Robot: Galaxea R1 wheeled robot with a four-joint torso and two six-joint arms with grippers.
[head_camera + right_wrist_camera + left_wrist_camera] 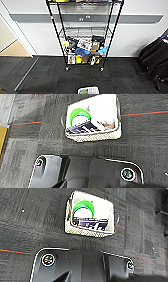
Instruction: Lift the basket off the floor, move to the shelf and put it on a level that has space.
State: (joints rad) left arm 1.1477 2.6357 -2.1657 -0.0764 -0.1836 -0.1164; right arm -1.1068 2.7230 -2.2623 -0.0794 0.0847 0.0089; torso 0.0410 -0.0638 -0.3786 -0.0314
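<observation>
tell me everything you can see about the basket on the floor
The basket is small, rectangular and cream, with woven, speckled-looking sides. It sits upright on the dark grey carpet, apart from the black wire rack. Inside lie a green ring-shaped item and a dark blue and white item. Nothing grips it.

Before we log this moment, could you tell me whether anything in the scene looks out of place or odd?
Only the basket is out of place: it sits on the dark carpet floor, apart from the shelf, with a green ring and other items inside. It stands upright and nothing has spilled. The shelf's lower tiers are cluttered but contained.
</observation>
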